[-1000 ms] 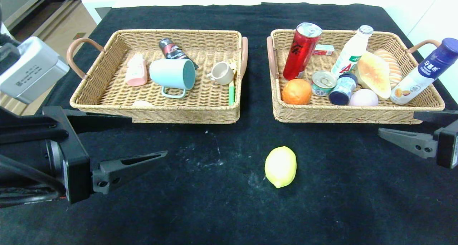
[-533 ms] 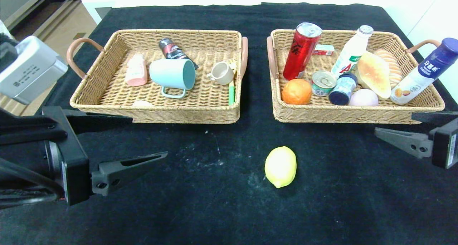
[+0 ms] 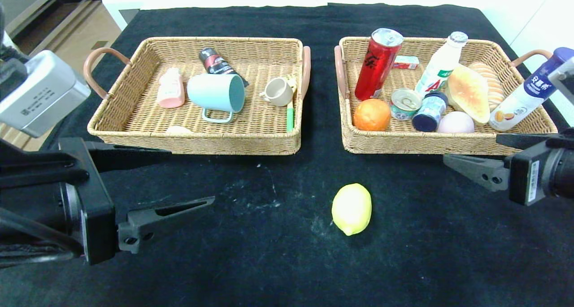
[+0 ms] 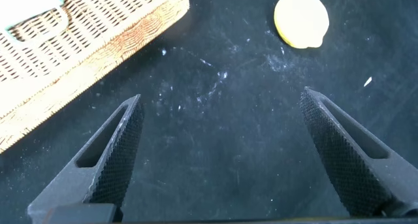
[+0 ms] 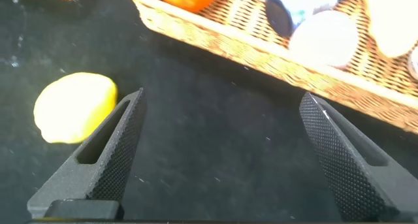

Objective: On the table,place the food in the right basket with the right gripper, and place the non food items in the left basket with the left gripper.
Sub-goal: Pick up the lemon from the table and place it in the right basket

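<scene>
Covering the whole table (image 3: 278,271) is a black cloth marked with pale scuffs; white walls rise behind it and a strip of wooden floor shows past the far left corner. Alone on the cloth lies a yellow lemon (image 3: 352,209), in front of the gap between the two wicker baskets; the left basket (image 3: 197,142) holds a teal mug (image 3: 217,93) on its side, the right basket (image 3: 403,142) an orange (image 3: 371,114) and a red can (image 3: 377,64). Only the head view shows both baskets whole; the left gripper (image 3: 188,177) hangs empty, jaws wide, near the left basket's front; the right gripper (image 5: 219,136), likewise wide and empty, shows in its wrist view the lemon just beside one finger (image 5: 104,159).
</scene>
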### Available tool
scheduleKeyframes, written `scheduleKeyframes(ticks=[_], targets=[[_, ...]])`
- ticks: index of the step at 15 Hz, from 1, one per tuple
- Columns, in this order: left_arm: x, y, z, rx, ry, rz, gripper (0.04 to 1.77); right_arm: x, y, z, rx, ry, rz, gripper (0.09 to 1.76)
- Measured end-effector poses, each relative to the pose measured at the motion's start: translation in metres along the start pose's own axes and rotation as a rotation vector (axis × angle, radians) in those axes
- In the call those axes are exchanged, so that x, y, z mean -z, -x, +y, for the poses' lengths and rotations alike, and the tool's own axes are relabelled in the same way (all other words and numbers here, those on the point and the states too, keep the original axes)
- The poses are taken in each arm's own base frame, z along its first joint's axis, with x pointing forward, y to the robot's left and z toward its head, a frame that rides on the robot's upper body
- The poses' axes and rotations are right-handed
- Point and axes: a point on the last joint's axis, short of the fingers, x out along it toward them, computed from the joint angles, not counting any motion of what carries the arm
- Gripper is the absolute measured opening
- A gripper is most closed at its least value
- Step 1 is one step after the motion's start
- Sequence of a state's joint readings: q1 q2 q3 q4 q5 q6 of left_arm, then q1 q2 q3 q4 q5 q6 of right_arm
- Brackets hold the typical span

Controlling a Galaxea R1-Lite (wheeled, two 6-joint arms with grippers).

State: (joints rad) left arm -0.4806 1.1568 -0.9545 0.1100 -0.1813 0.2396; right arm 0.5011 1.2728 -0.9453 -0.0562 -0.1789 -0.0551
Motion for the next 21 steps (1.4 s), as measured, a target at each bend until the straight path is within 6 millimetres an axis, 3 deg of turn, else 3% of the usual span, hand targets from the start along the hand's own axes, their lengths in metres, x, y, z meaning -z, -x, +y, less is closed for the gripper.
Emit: scheduleKeyframes(ticks=[5, 12, 21], targets=[[0.000, 0.001, 0.000, -0.002, -0.001, -0.002, 1.72, -0.009, -0.017, 0.040, 0.008, -0.040, 0.013, 1.71], [-0.001, 0.003, 0.000, -0.010, -0.002, -0.008, 1.72, 0.003, -0.048, 0.098, 0.008, -0.102, 0.087, 1.71], [0.000, 0.004, -0.001, -0.011, -0.002, -0.011, 1.72, 0.017, -0.078, 0.128, 0.034, -0.126, 0.140, 1.71]])
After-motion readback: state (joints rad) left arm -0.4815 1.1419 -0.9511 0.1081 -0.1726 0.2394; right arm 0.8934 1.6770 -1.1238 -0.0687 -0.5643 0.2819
